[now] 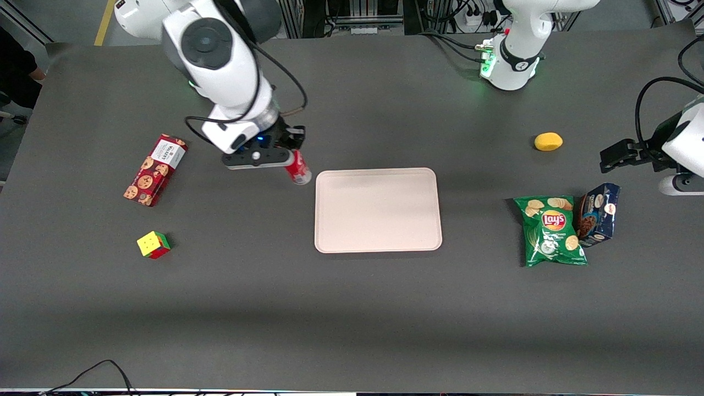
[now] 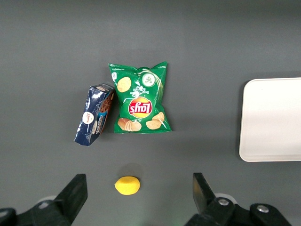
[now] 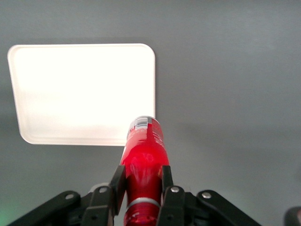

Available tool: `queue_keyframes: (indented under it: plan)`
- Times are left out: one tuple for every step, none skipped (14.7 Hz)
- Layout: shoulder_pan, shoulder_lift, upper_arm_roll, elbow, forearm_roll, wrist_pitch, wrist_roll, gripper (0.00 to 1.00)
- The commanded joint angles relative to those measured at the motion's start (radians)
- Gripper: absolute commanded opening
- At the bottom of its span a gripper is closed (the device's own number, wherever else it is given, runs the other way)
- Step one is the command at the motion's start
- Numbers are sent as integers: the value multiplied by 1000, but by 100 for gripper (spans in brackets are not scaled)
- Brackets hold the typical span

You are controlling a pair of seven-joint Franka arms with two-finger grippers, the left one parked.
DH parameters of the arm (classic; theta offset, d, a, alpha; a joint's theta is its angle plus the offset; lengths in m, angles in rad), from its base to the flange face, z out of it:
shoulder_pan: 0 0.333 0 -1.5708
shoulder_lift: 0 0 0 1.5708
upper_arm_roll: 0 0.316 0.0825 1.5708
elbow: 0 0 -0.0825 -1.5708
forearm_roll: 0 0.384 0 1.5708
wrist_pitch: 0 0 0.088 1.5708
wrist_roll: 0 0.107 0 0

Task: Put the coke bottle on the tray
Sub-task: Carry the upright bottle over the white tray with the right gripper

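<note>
Fingers (image 3: 173,200) of the gripper (image 3: 139,195) clamp the coke bottle (image 3: 143,157) near its neck, holding it tilted, seemingly off the table, just beside the tray's (image 1: 379,242) corner nearest the working arm. Pickup looks done; carrying it over the rim and setting it down remain. Nothing sits on the tray.

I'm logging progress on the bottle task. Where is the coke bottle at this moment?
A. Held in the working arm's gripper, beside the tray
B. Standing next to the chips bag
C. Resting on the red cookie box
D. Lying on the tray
A: the gripper has its fingers shut on the coke bottle, which hangs beside the tray, whose surface holds nothing.
</note>
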Motion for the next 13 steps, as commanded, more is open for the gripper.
queue_keyframes:
  plan:
    - [38,164,-20,170,19,0,65,0]
    - [38,200,-19,190,19,2,65,0]
    - [38,234,-20,199,19,5,61,0]
    - [38,266,-17,207,19,19,59,0]
    - [38,293,-17,211,19,42,59,0]
    - [40,316,-16,216,19,52,62,0]
    - [44,334,-14,216,19,71,64,0]
    - [53,351,-14,216,19,86,64,0]
    - [55,366,-14,216,19,92,64,0]
    - [57,379,-14,216,19,103,62,0]
    - [55,389,-12,218,19,108,59,0]
    - [57,397,-12,216,19,109,55,0]
    - [57,411,-12,216,19,111,55,0]
